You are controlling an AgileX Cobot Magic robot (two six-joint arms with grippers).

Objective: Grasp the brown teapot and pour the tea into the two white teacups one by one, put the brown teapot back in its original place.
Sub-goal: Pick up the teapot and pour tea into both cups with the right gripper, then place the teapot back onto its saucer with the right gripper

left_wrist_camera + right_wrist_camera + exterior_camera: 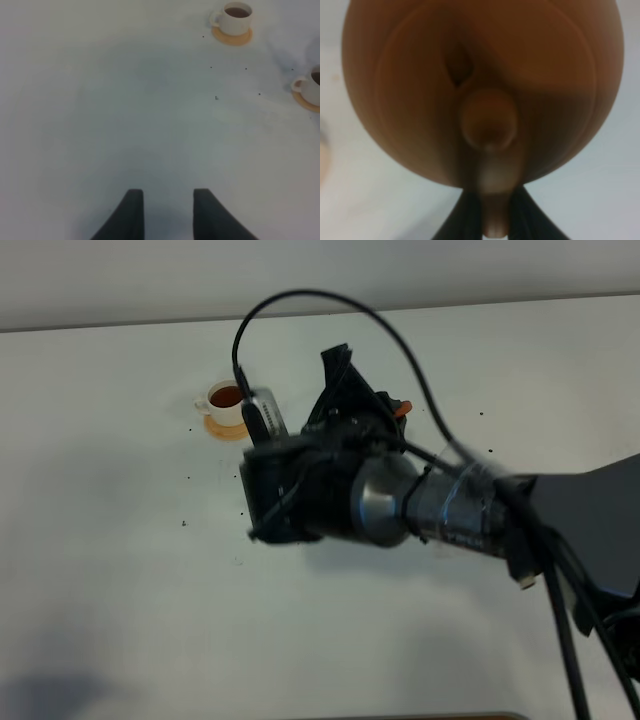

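**Teapot held at the right wrist; two filled cups on the white table**

Teapot, brown and round, fills the right wrist view: its lid knob sits centre, and its loop handle runs down between the two dark fingers of the right gripper, which are closed tight on it. The high view shows only a bit of the pot; there the right arm reaches across the middle and blocks the rest, motion-blurred.

The left wrist view shows the left gripper nearest, its fingers spread apart over bare table, holding nothing. Farther off stand two white cups: one cup on an orange coaster, and a second cup, cut off at the frame edge, on its own coaster. Both hold dark tea.

The high view shows only one cup, beyond the arm, with a scrap of orange beside the arm's far side. Small dark specks dot the pale tabletop; a plain wall lies behind.
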